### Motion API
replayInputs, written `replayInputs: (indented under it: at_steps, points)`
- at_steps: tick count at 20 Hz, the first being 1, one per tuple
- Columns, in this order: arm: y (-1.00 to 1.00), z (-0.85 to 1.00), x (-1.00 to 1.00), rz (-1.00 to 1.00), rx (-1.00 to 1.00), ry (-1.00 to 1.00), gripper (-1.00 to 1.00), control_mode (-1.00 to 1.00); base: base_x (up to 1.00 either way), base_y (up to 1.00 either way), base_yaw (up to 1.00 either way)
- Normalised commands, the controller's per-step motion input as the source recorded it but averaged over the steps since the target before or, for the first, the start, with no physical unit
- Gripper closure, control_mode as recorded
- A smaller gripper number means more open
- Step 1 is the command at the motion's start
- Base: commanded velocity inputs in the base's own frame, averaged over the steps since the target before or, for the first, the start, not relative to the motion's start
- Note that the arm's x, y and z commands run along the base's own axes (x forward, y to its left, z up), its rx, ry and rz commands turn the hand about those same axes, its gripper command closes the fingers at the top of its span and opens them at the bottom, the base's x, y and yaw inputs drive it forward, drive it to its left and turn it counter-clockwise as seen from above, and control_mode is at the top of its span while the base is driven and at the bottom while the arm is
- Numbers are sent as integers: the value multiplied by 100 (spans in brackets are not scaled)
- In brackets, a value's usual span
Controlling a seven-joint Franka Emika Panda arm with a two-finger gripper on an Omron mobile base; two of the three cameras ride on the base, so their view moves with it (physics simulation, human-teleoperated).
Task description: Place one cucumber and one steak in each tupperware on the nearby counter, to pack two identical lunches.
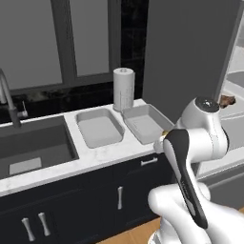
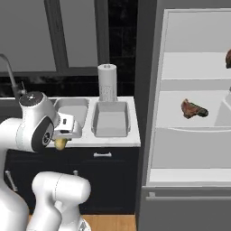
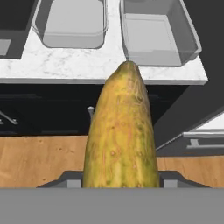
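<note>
My gripper [image 3: 121,179] is shut on a yellowish-green cucumber [image 3: 121,131], which juts forward between the fingers. It hangs in front of the counter edge, above the floor, short of two light grey tupperware. The left tupperware [image 3: 70,22] and the right tupperware [image 3: 157,33] both lie empty on the white counter. From the right base view the cucumber tip [image 2: 60,143] pokes out below the hand, in front of the left tupperware [image 2: 76,108]; the right tupperware [image 2: 110,121] is beside it. A steak [image 2: 193,109] lies on a fridge shelf, another steak [image 2: 228,58] one shelf higher.
A dark sink [image 1: 33,147] with a faucet [image 1: 9,102] lies left of the containers. A paper towel roll [image 1: 123,89] stands behind them against the wall. The open fridge [image 2: 189,144] is on the right, its bottom drawer [image 2: 185,207] closed.
</note>
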Motion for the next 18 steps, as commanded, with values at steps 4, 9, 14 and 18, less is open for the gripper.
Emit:
replayInputs:
  at_steps: [4,9,14,18]
  points:
    - [0,0,0,0,0,0,100,100,74,-3,0]
    - [0,0,0,0,0,0,100,100,48,-10,0]
    - [-18,0,17,0,0,0,100,-100,8,-4,0]
    - [-22,6,40,0,0,-8,100,-100,0,0,0]
